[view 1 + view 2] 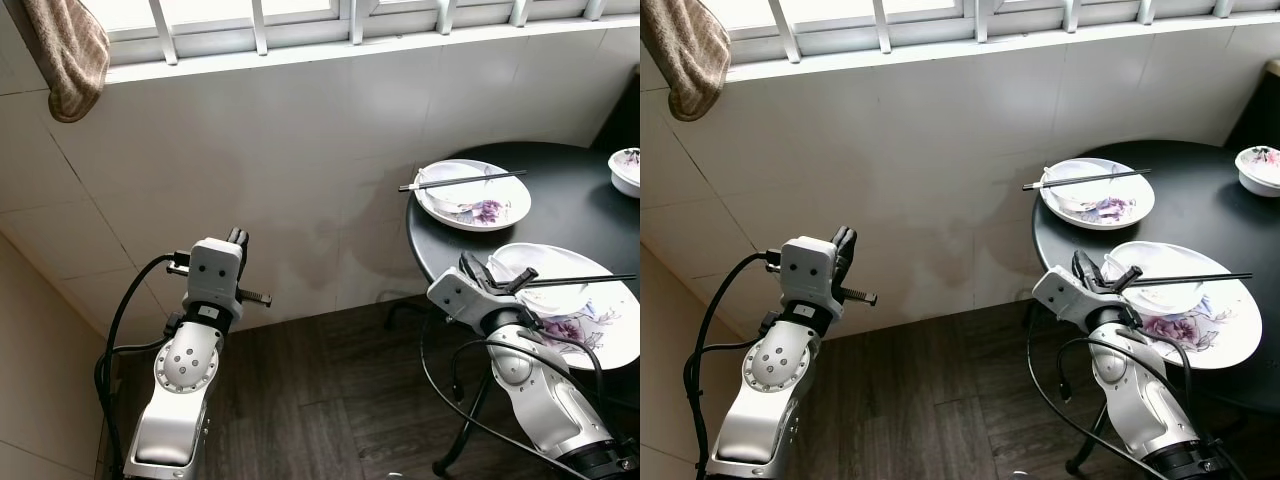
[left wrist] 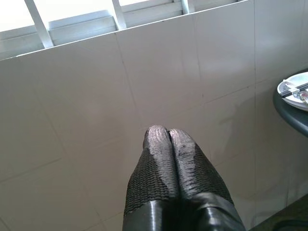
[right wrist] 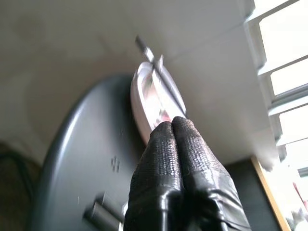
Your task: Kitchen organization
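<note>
A round black table (image 1: 570,215) stands at the right. On it lie a far plate (image 1: 447,212) with a bowl and black chopsticks (image 1: 460,181) across it, and a near flowered plate (image 1: 615,350) holding a white bowl (image 1: 550,297) with chopsticks (image 1: 585,279) on top. My right gripper (image 1: 474,268) is shut and empty at the table's near-left edge, just beside the near plate. In the right wrist view the right gripper (image 3: 172,123) points over the tabletop toward the far plate (image 3: 144,94). My left gripper (image 1: 238,237) is raised toward the tiled wall, shut and empty, its fingertips (image 2: 159,134) pressed together.
A small flowered bowl (image 1: 627,168) sits at the table's far right edge. A brown towel (image 1: 70,50) hangs at the top left under the barred window (image 1: 300,25). Dark wood floor (image 1: 320,400) lies below, with the table's legs (image 1: 470,430) beside my right arm.
</note>
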Robot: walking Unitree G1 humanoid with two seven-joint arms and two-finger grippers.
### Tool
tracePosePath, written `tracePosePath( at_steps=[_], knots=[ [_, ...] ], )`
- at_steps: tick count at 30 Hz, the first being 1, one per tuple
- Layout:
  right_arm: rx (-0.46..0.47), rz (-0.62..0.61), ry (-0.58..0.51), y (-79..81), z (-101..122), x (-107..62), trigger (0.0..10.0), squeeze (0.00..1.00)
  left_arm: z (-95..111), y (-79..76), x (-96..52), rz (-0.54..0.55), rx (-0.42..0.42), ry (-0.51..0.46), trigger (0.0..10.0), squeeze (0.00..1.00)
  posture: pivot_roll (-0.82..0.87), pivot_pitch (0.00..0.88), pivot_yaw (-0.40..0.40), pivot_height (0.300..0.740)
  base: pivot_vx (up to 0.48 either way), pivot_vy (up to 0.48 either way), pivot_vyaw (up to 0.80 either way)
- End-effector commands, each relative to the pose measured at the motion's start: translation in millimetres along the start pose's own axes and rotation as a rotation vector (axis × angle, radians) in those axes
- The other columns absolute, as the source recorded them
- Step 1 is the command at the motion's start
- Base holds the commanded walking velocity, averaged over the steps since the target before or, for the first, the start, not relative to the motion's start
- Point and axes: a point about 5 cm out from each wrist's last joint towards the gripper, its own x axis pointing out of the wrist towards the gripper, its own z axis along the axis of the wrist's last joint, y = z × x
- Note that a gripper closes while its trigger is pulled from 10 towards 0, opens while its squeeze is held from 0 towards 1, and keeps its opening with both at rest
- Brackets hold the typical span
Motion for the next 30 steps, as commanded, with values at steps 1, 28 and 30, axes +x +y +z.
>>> tracePosePath(
  at_steps=[1, 28, 30],
  knots=[
    [0.031, -0.041, -0.049, -7.3, 10, 2.1, 10.0, 0.00, -1, -2.1, 0.8, -0.007, -0.002, 0.001, 10.0, 0.00, -0.03, 0.009, 0.010, 0.740, 0.000, 0.000, 0.00],
    [0.232, 0.208, -0.398, 9.9, 52, -11.8, 10.0, 1.00, -2, -4.8, 1.6, -0.011, -0.011, 0.007, 10.0, 0.00, -0.04, 0.022, 0.010, 0.740, 0.000, 0.000, 0.00],
    [0.217, 0.221, -0.377, 9.5, 46, -11.8, 10.0, 1.00, -2, -4.8, 1.7, -0.012, -0.012, 0.008, 10.0, 0.00, -0.04, 0.023, 0.010, 0.740, 0.000, 0.000, 0.00]
  ],
)
